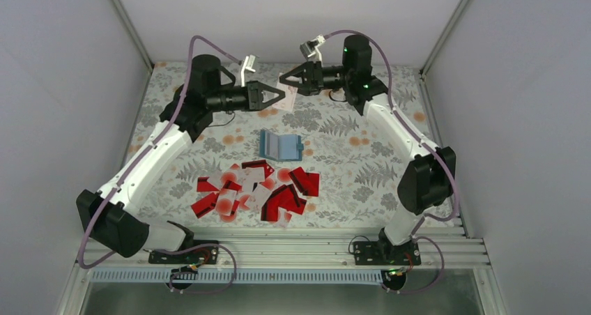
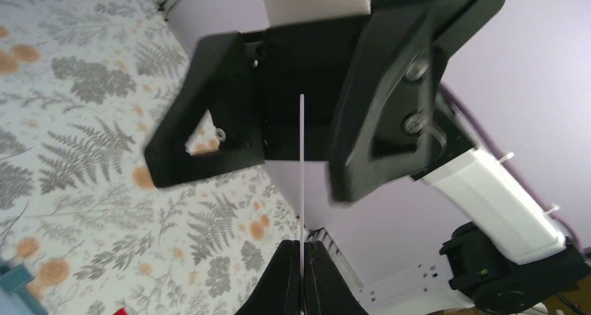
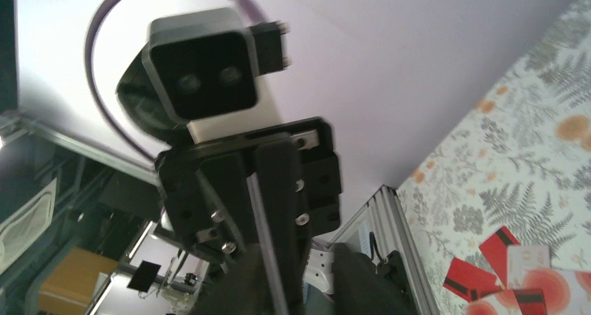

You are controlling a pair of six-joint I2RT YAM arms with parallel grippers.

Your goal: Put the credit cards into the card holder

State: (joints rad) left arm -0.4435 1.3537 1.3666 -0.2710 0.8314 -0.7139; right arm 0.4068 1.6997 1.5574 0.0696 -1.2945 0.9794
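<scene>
White thin card [image 2: 302,162] is mid-air over the floral table's [image 1: 362,162] far side, broad face turned up, pinched by left gripper [image 2: 302,254]. Right gripper [image 1: 284,80] jaws are spread around it. Forearms level, nose to nose. Teal folding card holder [image 1: 281,146] lies open, long axis left-right, just beyond the red-and-white card heap [image 1: 254,189].

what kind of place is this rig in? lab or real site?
Probably a lab test cell: plain pale wall panels in grey aluminium framing, two black-and-white arms bolted to a slotted metal rail, and a floral-print tabletop as staged workspace.
</scene>
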